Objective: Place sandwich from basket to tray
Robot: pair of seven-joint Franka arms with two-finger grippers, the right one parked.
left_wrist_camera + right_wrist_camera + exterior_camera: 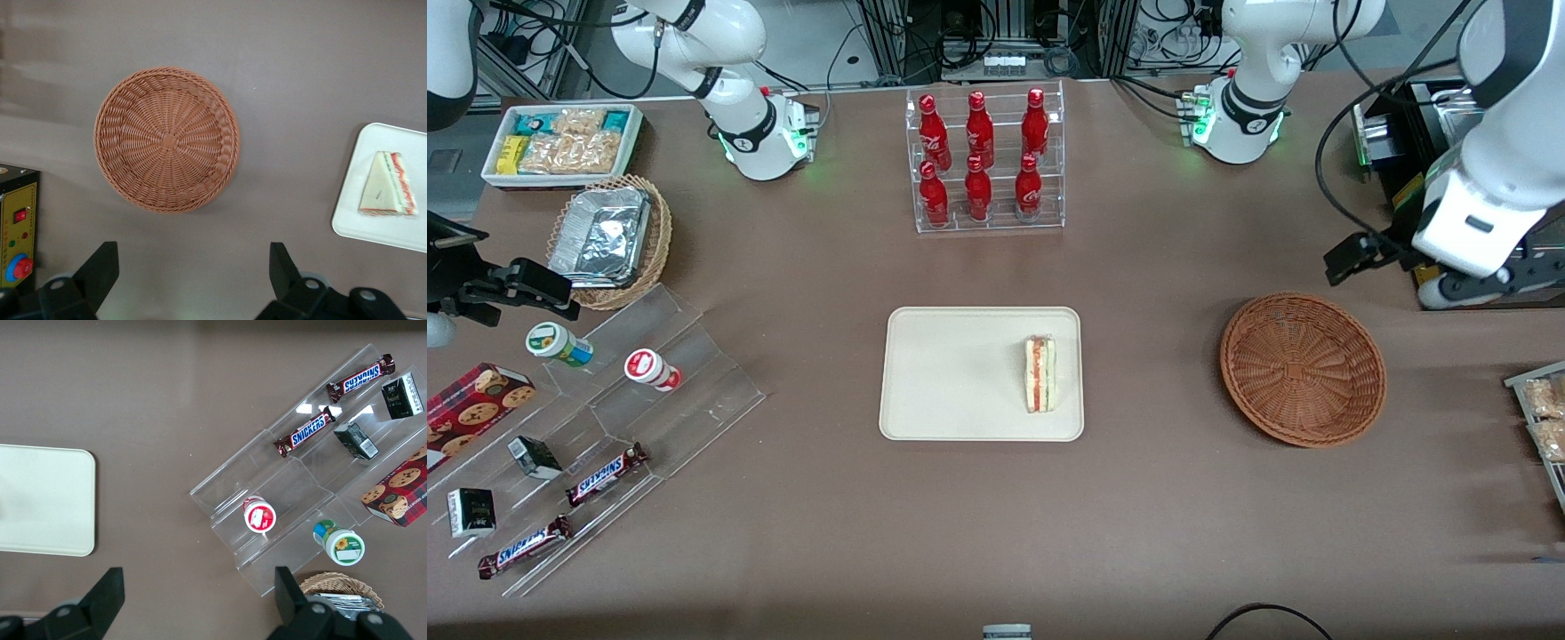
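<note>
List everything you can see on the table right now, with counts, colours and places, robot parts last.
sandwich: 1, white with pink and green layers, on the tray, at its edge nearest the basket
tray: 1, cream, mid-table
basket: 1, reddish-brown wicker, empty, toward the working arm's end
bottles: 6, red, in a clear rack, farther from the front camera than the tray
foil container: 1, silver, in a tan wicker basket, toward the parked arm's end
snack box: 1, white, toward the parked arm's end
Snickers bars: 2, brown, on the clear stepped stand
small tubs: 2, red-lidded and green-lidded, on that stand
cookie box: 1, red, beside the stand
gripper: 1, black fingers open, raised above the table beside the basket
</note>
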